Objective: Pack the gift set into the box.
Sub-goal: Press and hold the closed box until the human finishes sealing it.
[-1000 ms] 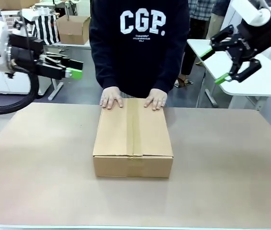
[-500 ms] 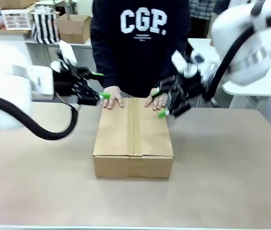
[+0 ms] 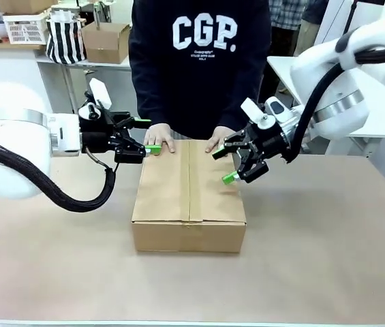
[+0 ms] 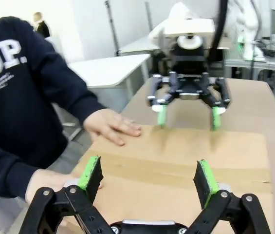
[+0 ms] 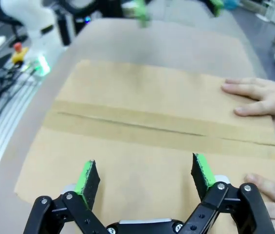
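Left claw, right claw: both spread, facing inward.

The tan bench carried one thing: the closed, taped box, sitting near its middle.

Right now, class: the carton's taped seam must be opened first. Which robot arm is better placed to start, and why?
Neither clearly. The left gripper and the right gripper are both open, at opposite sides of the closed box. The right looks slightly ahead, its fingers over the lid; the person's hands rest on the far edge.
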You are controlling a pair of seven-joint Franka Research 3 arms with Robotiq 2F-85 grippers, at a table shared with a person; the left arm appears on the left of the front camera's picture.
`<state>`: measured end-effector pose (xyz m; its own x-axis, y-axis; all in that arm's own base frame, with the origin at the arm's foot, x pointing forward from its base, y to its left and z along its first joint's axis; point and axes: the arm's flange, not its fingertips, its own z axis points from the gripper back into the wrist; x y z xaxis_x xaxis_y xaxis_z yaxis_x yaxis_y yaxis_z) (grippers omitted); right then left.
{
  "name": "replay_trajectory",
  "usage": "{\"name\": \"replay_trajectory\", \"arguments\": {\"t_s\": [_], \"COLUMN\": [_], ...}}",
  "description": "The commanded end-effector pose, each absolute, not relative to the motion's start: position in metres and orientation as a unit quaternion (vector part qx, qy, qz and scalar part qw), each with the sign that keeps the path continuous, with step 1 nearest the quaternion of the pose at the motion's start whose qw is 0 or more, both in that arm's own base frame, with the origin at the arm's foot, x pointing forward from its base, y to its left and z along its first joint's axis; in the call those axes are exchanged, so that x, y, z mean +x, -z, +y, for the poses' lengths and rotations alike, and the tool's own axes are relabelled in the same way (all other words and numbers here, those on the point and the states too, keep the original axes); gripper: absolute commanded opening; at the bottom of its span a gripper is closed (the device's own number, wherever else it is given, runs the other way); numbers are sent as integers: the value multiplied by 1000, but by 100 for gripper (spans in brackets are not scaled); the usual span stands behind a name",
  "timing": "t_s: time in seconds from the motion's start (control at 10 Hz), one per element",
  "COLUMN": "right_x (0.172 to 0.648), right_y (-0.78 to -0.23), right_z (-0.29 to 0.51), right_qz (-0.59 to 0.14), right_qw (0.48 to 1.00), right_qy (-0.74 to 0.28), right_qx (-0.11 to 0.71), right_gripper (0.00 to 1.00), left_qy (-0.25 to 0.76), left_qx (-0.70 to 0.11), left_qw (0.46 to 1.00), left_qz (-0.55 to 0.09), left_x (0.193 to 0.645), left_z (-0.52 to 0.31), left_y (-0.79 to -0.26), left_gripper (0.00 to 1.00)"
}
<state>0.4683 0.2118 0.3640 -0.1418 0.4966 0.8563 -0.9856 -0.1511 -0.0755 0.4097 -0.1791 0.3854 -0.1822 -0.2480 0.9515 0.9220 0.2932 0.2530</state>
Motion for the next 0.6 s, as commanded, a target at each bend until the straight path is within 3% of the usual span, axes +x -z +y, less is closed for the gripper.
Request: {"name": "replay_trajectory", "arguments": {"t_s": [0.0, 0.1, 0.2, 0.5], "right_x": [439, 425, 417, 410], "right_y": [-381, -381, -381, -367], "right_z": [246, 242, 242, 222], "right_qz": [-398, -408, -417, -373], "right_qw": [572, 598, 616, 626], "right_qy": [-646, -615, -605, -594], "right_qx": [311, 312, 284, 340], "right_gripper": [100, 100, 100, 100], "left_qy": [570, 582, 585, 594], "left_qx": [-329, -365, -385, -359], "left_qw": [518, 474, 464, 495], "left_qz": [-546, -550, -543, -523], "left_x": [403, 401, 403, 413], "left_z": [-192, -188, -186, -181], "left_y": [-369, -362, -357, -343], "left_gripper": [100, 100, 100, 100]}}
